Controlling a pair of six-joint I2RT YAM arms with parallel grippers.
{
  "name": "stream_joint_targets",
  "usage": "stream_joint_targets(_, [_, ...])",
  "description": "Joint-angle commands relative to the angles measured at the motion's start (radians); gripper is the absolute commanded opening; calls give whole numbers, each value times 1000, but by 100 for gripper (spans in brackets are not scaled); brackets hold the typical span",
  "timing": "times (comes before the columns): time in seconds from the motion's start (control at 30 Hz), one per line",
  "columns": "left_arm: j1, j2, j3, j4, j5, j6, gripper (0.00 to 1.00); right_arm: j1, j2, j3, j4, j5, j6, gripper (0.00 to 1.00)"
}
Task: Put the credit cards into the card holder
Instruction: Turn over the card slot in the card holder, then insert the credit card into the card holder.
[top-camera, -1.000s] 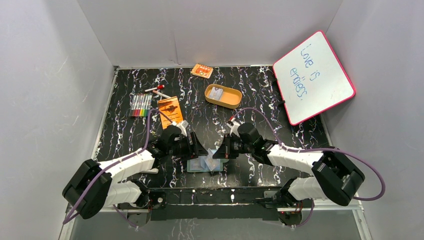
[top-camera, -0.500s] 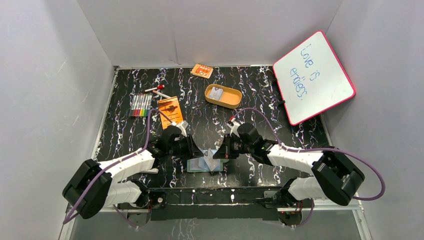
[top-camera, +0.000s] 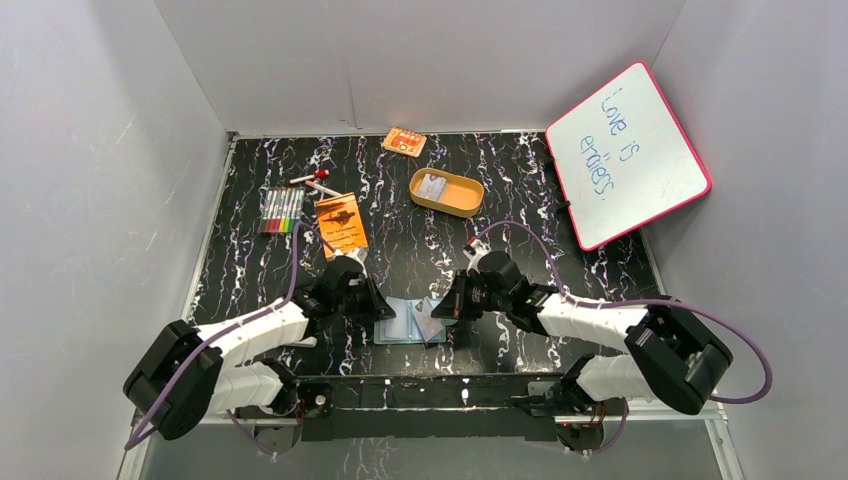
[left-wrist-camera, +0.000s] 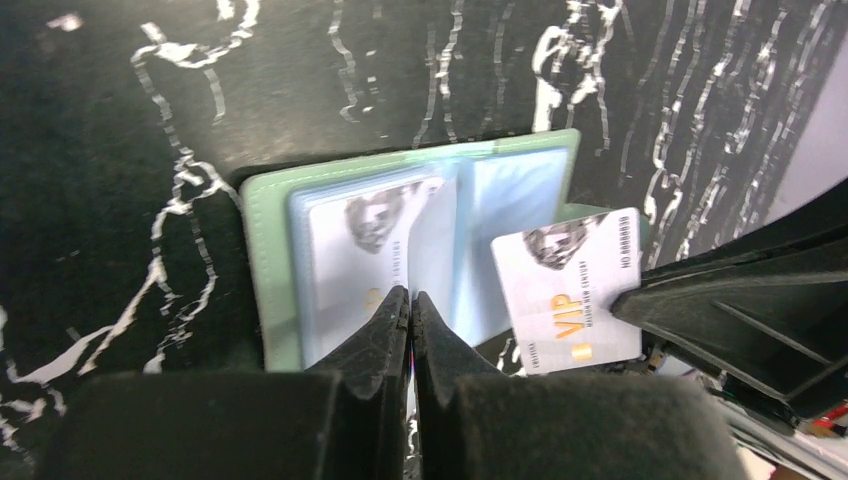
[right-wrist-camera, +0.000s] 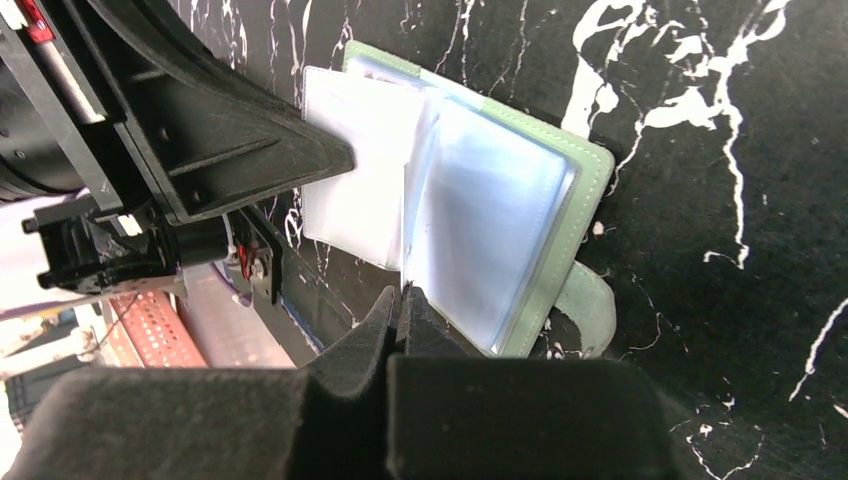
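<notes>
The card holder (left-wrist-camera: 510, 190), one card (left-wrist-camera: 345, 265) pocketed, is pinched by the left claw (left-wrist-camera: 410, 298); beside it a credit card (left-wrist-camera: 568, 290) is gripped by the right claw (right-wrist-camera: 400, 292).

1 card holder (left-wrist-camera: 258, 250), 2 credit cards (left-wrist-camera: 570, 290) at it, 1 tray (top-camera: 464, 197), 1 whiteboard (top-camera: 628, 155), 1 booklet (top-camera: 341, 224), 1 orange packet (top-camera: 404, 142)

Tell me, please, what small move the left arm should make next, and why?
Probably lift the left gripper slightly to spread the clear pocket it pinches on the wallet; the right gripper seems to hold a card just beside it, not inserted.
</notes>
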Motion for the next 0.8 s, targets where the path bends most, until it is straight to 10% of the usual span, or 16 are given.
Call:
stream_joint_targets(0.0, [-2,-40,-24,-57,-76,-35,0,12,-27,-20,113,64,65,0])
stream_joint_targets(0.3, [-3,-70,-16,-148,-144,-46,4,69,-13,-63,273,189,141,0])
stream_joint_targets(0.6, [-3,-121,22,-226,-152,-19,50,109,51,-69,387,236,181,0])
stream_joint_targets(0.77, [-3,-164,59,-324,-174,0,57,127,94,-68,418,253,199,0])
